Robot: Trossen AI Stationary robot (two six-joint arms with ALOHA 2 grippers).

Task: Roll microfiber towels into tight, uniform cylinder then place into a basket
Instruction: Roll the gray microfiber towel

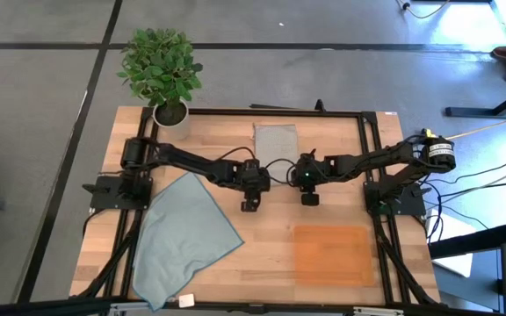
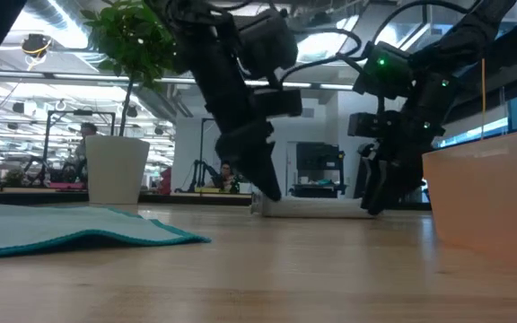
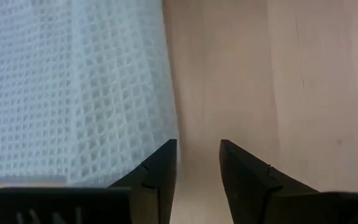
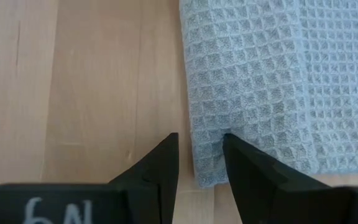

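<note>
Grey-beige towel [image 1: 275, 141]: folded waffle-weave rectangle, far centre of table. My left gripper [image 3: 197, 163] hangs beside its corner, jaws slightly parted, empty. My right gripper [image 4: 201, 155] straddles the towel's edge, narrow gap. Blue-grey towel [image 1: 181, 235] lies spread flat; orange basket [image 1: 332, 254] near right.

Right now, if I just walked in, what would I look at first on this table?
Probably the two dark robot arms meeting mid-table, the left pincer and right pincer both pointing down at the wood, near the small folded grey waffle-weave towel. Next, the big pale blue cloth spread flat on the table's left side, and the leafy green plant in a white pot at the far left corner.
</note>
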